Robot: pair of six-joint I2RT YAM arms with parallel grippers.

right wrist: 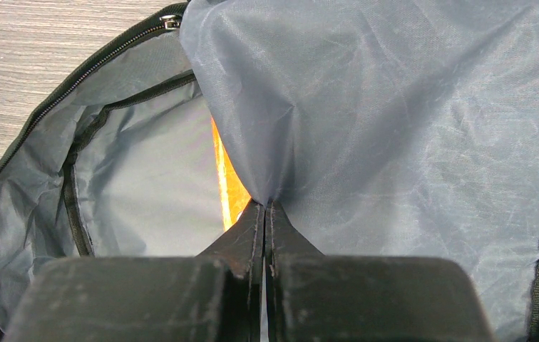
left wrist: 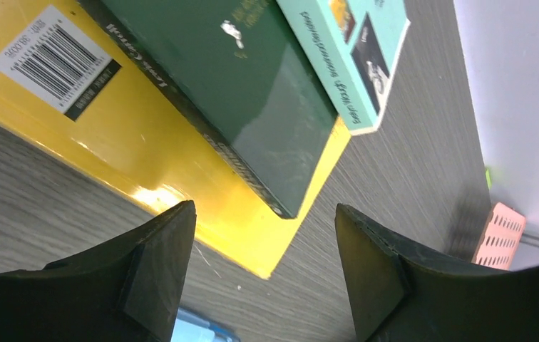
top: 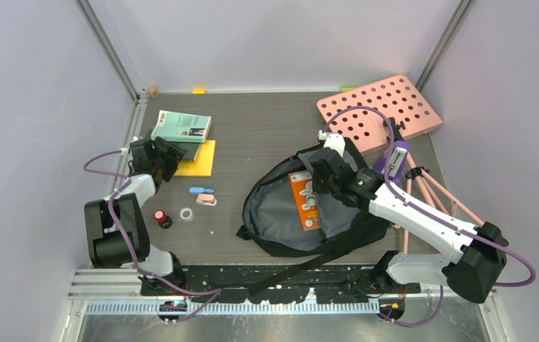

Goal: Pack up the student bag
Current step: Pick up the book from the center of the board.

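The student bag (top: pixel 289 241) lies open at mid-table, grey lining up, with an orange book (top: pixel 304 199) inside. My right gripper (top: pixel 325 173) is shut on a fold of the bag's grey lining (right wrist: pixel 395 107) and holds the mouth open. The right wrist view shows its tips (right wrist: pixel 265 204) pinching the cloth beside the orange book (right wrist: pixel 227 187). My left gripper (top: pixel 170 158) stands open at the back left, just short of a book stack. The stack is a yellow book (left wrist: pixel 145 149) at the bottom, then a dark green book (left wrist: pixel 245 92), with a teal book (left wrist: pixel 356 50) on top. Nothing is between the fingers (left wrist: pixel 160 256).
A pink board with holes (top: pixel 381 110) leans at the back right, a purple stapler (top: pixel 396 161) beside it. Pink rods (top: pixel 441 194) run along the right side. A blue item (top: pixel 200 190), a pink-white item (top: pixel 207 200), a tape roll (top: pixel 187 214) and a red-black item (top: pixel 161 217) lie left of the bag.
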